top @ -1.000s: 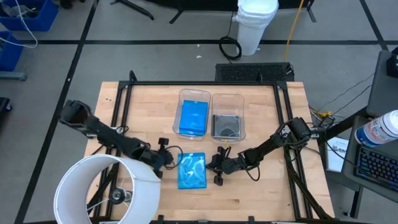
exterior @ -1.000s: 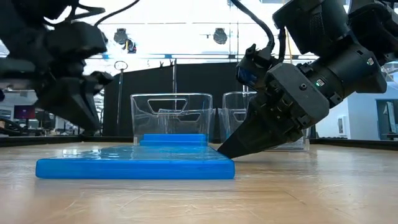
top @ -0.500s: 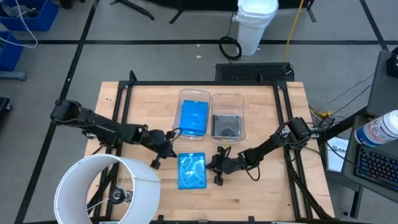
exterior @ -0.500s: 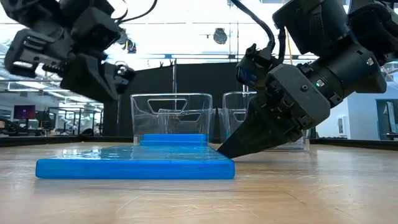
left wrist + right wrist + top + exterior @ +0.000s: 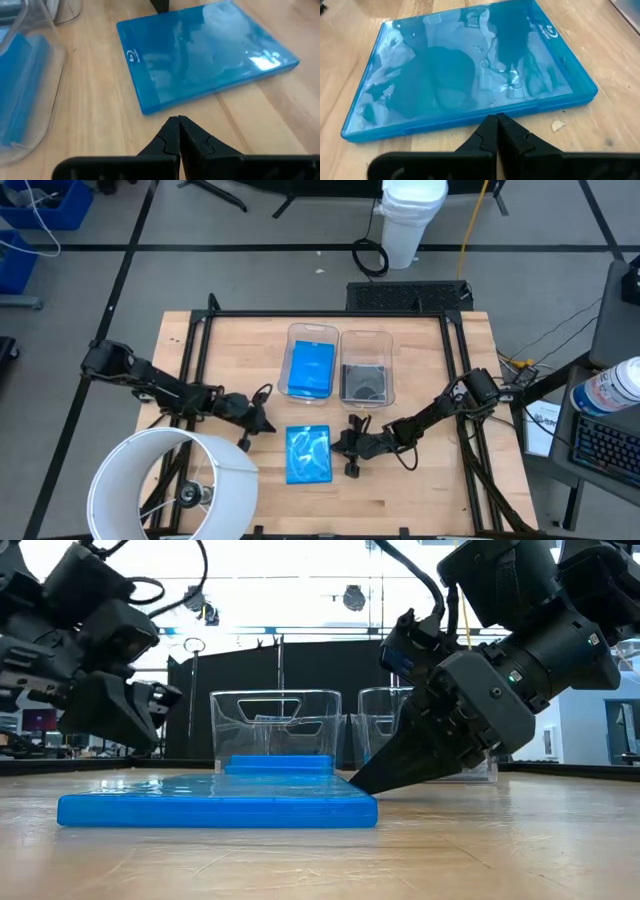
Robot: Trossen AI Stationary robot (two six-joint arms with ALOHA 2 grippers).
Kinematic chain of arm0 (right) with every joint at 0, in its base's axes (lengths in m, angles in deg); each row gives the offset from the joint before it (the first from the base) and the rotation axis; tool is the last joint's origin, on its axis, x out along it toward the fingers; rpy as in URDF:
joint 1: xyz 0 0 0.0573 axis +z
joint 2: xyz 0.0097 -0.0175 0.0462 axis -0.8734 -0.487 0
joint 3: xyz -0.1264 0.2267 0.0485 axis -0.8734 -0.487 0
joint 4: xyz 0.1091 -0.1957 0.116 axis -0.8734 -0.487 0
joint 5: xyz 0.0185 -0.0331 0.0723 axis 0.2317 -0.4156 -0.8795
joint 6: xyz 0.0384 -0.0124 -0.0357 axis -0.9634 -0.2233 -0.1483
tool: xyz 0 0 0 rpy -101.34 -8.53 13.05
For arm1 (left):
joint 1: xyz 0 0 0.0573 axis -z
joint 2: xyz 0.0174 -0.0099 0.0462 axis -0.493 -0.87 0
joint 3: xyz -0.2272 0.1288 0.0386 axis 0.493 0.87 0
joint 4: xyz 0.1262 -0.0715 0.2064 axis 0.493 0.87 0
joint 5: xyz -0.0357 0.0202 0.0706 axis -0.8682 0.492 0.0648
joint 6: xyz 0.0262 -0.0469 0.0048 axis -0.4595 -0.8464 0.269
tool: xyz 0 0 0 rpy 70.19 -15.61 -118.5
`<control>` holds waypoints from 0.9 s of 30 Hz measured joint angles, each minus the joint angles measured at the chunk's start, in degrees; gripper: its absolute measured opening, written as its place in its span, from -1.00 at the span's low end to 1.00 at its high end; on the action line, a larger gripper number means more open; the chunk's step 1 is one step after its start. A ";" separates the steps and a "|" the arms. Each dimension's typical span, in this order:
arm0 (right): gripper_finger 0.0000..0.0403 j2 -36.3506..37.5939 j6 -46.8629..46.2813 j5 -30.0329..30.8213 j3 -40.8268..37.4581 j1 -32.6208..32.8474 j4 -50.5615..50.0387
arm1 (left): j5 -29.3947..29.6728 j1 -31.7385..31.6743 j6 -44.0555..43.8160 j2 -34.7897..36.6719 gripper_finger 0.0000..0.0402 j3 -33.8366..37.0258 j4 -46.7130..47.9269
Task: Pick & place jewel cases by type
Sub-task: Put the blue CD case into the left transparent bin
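A bright translucent blue jewel case (image 5: pixel 308 455) (image 5: pixel 215 808) lies flat on the wooden table, in front of two clear bins. The left bin (image 5: pixel 312 332) holds blue cases (image 5: pixel 312 368). The right bin (image 5: pixel 366 338) holds a dark smoky case (image 5: pixel 364 383). My left gripper (image 5: pixel 260 420) (image 5: pixel 178 120) is shut and hovers off the case's far left corner, touching nothing. My right gripper (image 5: pixel 343 446) (image 5: pixel 496 118) is shut, low at the case's right edge (image 5: pixel 485 114). My right gripper comes slanting down from the table's right, and its shut fingertips (image 5: pixel 360 783) stand at the middle of the blue case's right edge (image 5: pixel 470 117). Whether they touch the edge I cannot tell. The case lies flat on the table.
A large white cylinder (image 5: pixel 170 485) stands at the table's near left corner, close to my left arm. Black frame rails (image 5: pixel 200 355) run along the table's sides. Bare wood (image 5: pixel 420 490) lies near and right of the case. A white bucket (image 5: pixel 412 220) stands on the floor beyond the table.
My left gripper has turned a little but barely shifted, staying near the case's left edge. My right gripper and the blue case have kept still.
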 joint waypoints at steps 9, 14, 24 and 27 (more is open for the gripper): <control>-1.00 0.00 4.59 0.16 -0.02 0.00 0.02 | 8.80 6.38 9.62 -1.92 -0.98 0.30 0.37; -1.00 0.02 7.66 0.12 -0.02 0.02 -0.10 | 9.80 7.72 14.71 -7.38 -0.99 0.28 -2.37; -1.00 0.03 1.49 0.20 -0.03 0.02 -0.04 | 9.31 6.19 18.95 -19.67 -0.98 -5.54 -8.47; -1.00 0.23 1.09 0.29 -0.13 0.10 -0.40 | 8.39 5.58 19.15 -22.72 -0.98 -8.01 -8.20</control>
